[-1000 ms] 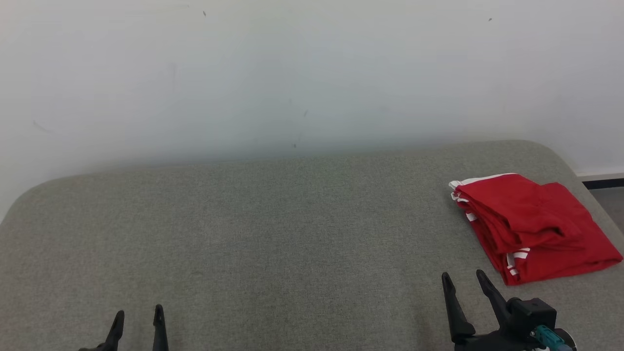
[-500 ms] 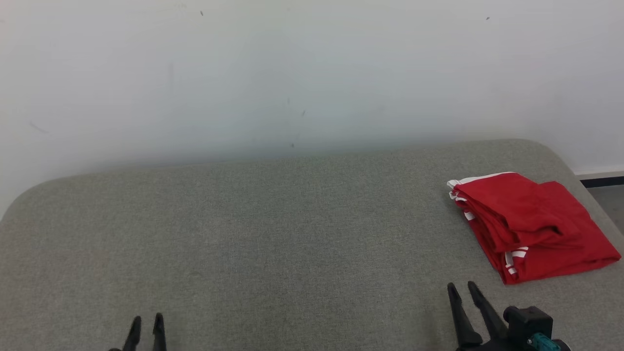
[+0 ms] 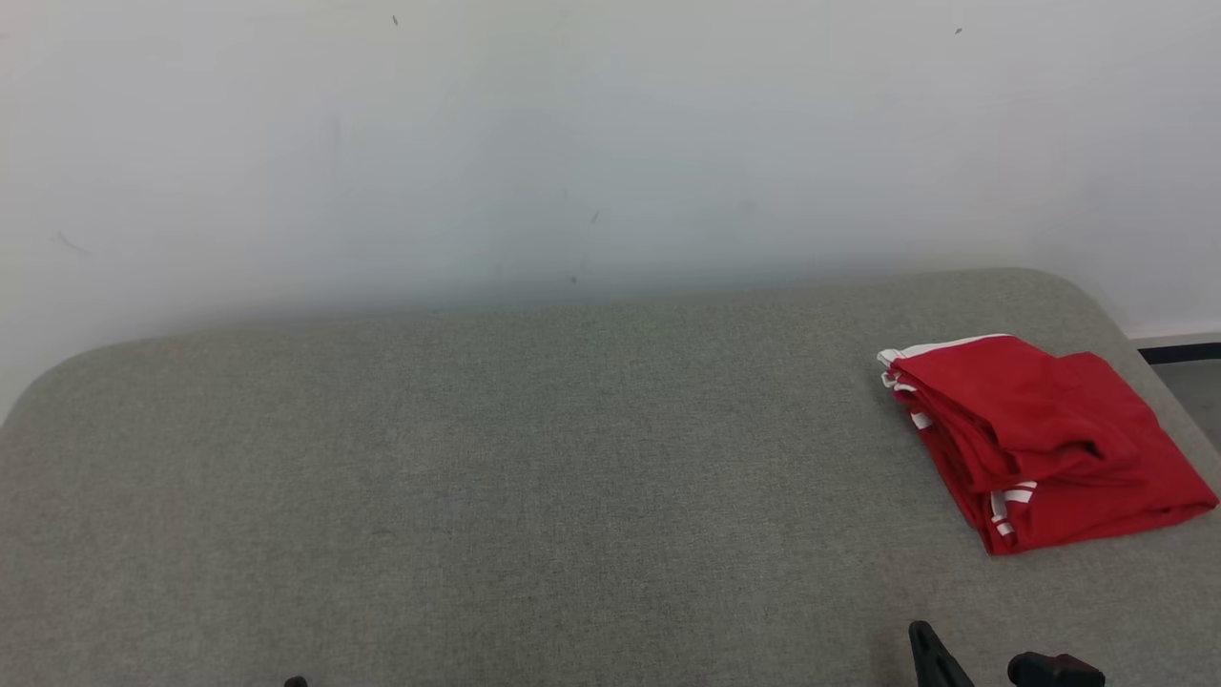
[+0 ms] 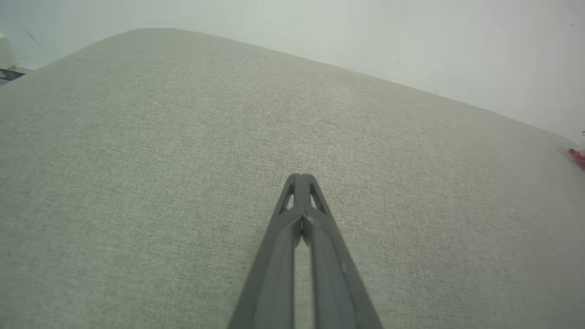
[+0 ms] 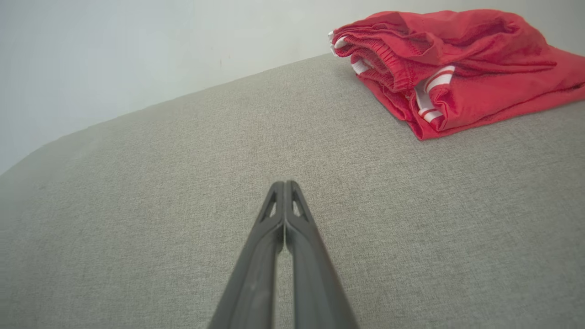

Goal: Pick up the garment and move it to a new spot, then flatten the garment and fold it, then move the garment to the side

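Folded red shorts point(image 3: 1040, 439) lie at the right edge of the grey padded surface point(image 3: 534, 477). Left gripper point(image 4: 300, 177) and right gripper point(image 5: 284, 184), fingers pressed together, hold nothing, apart from the shorts.

Red garment point(image 3: 1045, 444) with white stripes, folded in a thick stack, lies flat, ahead-right of right fingers point(image 5: 258, 269), not touching.

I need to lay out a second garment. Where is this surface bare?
The grey fabric surface is bare from its left edge across the middle, back to the white wall. It is crowded at the right end, where the folded red garment with white stripes lies.
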Robot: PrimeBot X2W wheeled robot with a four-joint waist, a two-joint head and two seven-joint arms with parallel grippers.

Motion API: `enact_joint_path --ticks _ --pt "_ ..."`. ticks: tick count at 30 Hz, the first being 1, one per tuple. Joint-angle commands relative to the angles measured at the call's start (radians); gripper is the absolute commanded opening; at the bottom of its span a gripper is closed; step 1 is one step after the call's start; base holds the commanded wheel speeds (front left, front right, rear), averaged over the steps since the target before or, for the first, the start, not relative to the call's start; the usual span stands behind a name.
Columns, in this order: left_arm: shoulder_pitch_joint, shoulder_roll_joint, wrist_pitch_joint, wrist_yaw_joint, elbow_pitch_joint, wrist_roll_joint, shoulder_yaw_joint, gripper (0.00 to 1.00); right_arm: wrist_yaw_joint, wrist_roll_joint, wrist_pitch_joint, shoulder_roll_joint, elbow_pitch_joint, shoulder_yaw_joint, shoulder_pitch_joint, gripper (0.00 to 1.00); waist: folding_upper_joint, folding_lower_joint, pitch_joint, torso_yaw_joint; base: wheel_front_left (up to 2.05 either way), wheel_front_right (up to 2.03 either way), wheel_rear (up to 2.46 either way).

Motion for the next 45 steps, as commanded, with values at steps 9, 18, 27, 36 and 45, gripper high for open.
enact_joint_path --ticks 9,18,27,36,45 --pt "-0.048 0.005 0.043 -0.01 -0.041 -0.195 0.006 0.0 0.0 0.187 0.033 0.002 -0.043 -0.027 -0.041 0.0 0.0 0.0 0.008 0.003 0.0 0.0 0.0" --pt "-0.065 0.007 0.076 -0.018 -0.056 -0.33 0.009 0.0 0.0 0.317 0.058 0.003 -0.06 -0.044 -0.053 0.0 0.0 0.0 0.015 0.006 0.0 0.0 0.0" --pt "-0.082 0.009 0.111 -0.027 -0.069 -0.467 0.013 0.0 -0.001 0.449 0.084 0.004 -0.077 -0.062 -0.065 0.0 0.0 0.0 0.023 0.009 0.0 0.0 0.0" --pt "-0.098 0.01 0.143 -0.035 -0.082 -0.592 0.016 0.0 -0.001 0.569 0.108 0.004 -0.093 -0.078 -0.076 0.0 0.0 0.0 0.031 0.012 0.0 0.0 0.0" --pt "-0.113 0.012 0.175 -0.042 -0.094 -0.718 0.02 0.0 -0.001 0.691 0.131 0.005 -0.109 -0.094 -0.087 0.0 0.0 0.0 0.04 0.016 0.0 0.0 0.0"
